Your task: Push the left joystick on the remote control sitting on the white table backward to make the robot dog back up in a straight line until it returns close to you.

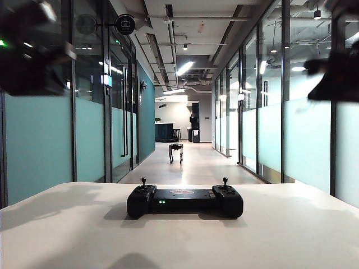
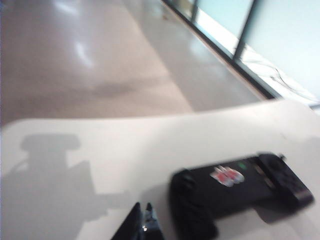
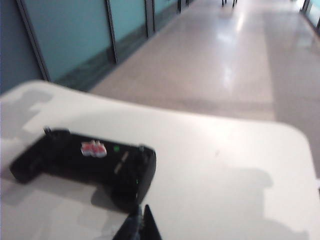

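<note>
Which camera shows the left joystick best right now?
The exterior view: the left joystick stands sharp and upright on the remote control. Both wrist views are blurred; the left one hides it in the dark grip, the right one shows only a faint stub.

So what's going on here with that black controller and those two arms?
Two robot arms hang above a white table, and nothing is being handled yet. A wide black gamepad-style remote control lies on the table with both thin joysticks upright, the left joystick untouched. The left tool and the right tool both look shut, each high above the table and well out to its own side of the controller. Far down the corridor stands a small dark four-legged robot dog.
</note>
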Robot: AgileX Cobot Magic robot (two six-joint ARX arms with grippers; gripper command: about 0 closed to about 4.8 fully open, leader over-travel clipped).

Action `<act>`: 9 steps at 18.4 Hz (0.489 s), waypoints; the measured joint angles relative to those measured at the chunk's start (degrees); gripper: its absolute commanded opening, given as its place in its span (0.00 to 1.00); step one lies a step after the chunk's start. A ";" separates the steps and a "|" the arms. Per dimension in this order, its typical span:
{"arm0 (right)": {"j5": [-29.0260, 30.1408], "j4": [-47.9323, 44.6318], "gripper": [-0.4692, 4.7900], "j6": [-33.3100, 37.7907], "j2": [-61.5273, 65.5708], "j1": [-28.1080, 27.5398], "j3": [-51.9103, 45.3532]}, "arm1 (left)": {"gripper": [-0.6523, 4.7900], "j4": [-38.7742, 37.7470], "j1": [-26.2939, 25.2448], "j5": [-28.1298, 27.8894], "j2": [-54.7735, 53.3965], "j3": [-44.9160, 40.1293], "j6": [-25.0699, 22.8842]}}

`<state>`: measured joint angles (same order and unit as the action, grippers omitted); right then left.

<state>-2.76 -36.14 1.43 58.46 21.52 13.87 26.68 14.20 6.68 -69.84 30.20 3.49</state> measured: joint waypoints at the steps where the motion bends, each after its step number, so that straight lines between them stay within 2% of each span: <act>1: -0.04 -1.90 0.08 0.13 2.56 0.02 -0.02 | 0.11 0.13 1.22 0.04 -1.88 0.90 0.00; 4: -0.07 -6.29 0.08 2.38 10.25 0.15 1.53 | 0.11 1.01 2.29 0.28 -5.99 2.80 0.00; 9: 1.14 -6.60 0.08 5.33 22.45 1.36 6.40 | 0.11 2.86 2.45 2.32 -13.11 6.64 0.04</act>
<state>-1.63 -42.74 6.76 80.90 22.87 20.27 29.54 16.64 8.99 -82.96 36.84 3.53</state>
